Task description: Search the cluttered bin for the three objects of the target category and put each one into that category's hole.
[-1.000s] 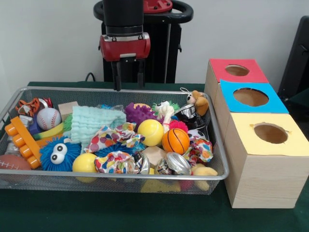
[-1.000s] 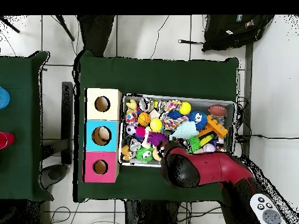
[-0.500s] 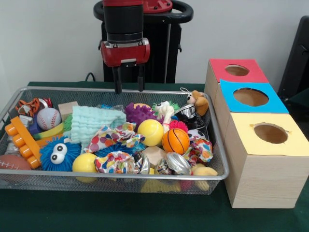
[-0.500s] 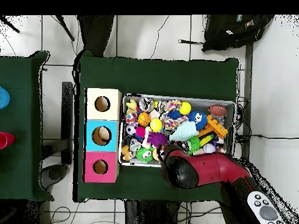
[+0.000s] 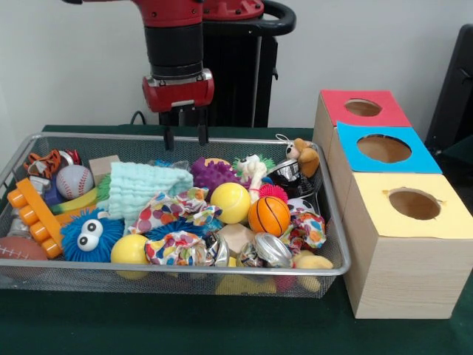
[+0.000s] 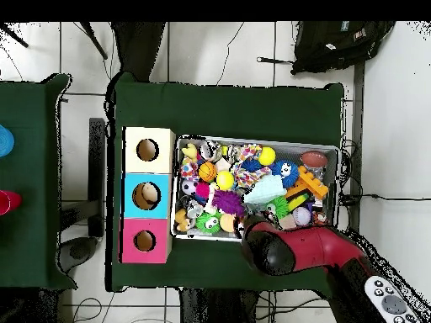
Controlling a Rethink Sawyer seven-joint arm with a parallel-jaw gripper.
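Overall, green table [image 5: 148, 325] carried wire bin [image 5: 185, 272] and, beside it, three wooden boxes in a row: yellow-topped box [image 5: 410, 244], blue-topped box [image 5: 380, 149], red-topped box [image 5: 361, 108], each with a round hole facing up. Bin's long axis ran left-right in front view, and its short end faced the boxes. Arm [image 6: 307, 250] hung over bin's far rim; gripper [image 5: 185, 136] pointed straight down, fingers [image 5: 169, 137] fully open, holding nothing. Balls lay in the clutter: yellow ball [image 5: 230, 202], mini basketball [image 5: 269, 215], baseball [image 5: 74, 180]. Overhead showed something pale inside blue box's hole [image 6: 147, 196]; front view didn't. Front view showed the finger gap; overhead hid it under the arm.
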